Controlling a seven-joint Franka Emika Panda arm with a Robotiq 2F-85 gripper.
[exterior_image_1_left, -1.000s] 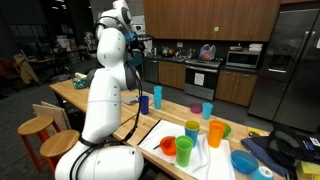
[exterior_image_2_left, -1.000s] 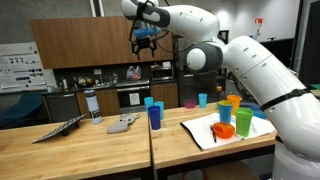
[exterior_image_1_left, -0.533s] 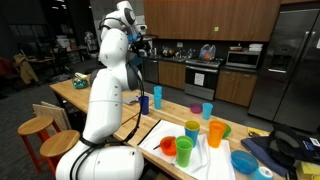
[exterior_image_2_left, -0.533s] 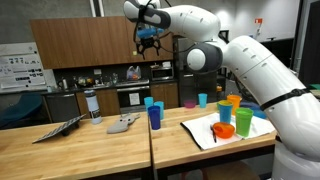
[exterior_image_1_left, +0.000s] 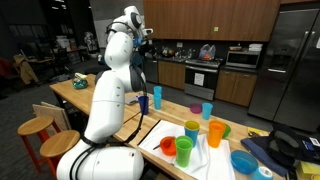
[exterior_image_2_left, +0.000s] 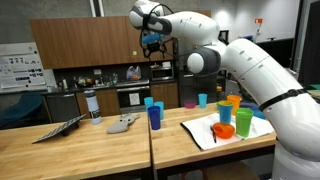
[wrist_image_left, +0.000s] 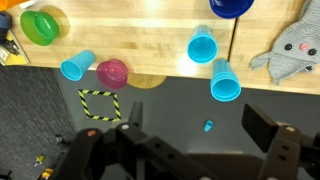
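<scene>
My gripper (exterior_image_2_left: 152, 42) hangs high above the wooden table (exterior_image_2_left: 110, 150), open and holding nothing; in an exterior view it is at the top beside the arm's wrist (exterior_image_1_left: 147, 38). The wrist view looks straight down past the open gripper (wrist_image_left: 200, 140), whose dark fingers (wrist_image_left: 265, 128) stand wide apart over the grey floor. Far below it, near the table edge, are two cyan cups (wrist_image_left: 225, 80) (wrist_image_left: 203, 45), a magenta cup (wrist_image_left: 112, 72) and another cyan cup (wrist_image_left: 77, 65). A small blue thing (wrist_image_left: 208, 126) lies on the floor.
A white cloth (exterior_image_2_left: 205, 130) carries orange, green and yellow cups and an orange bowl (exterior_image_2_left: 224, 130). A dark blue cup (exterior_image_2_left: 155, 116), a grey soft item (exterior_image_2_left: 124, 123), a flask (exterior_image_2_left: 93, 105) and a blue bowl (exterior_image_1_left: 244, 161) also stand on the table. Stools (exterior_image_1_left: 36, 128) stand beside it.
The arm's wrist has swung, carrying the gripper a little to the right in both exterior views. The jaws have stayed open and nothing on the table moved.
</scene>
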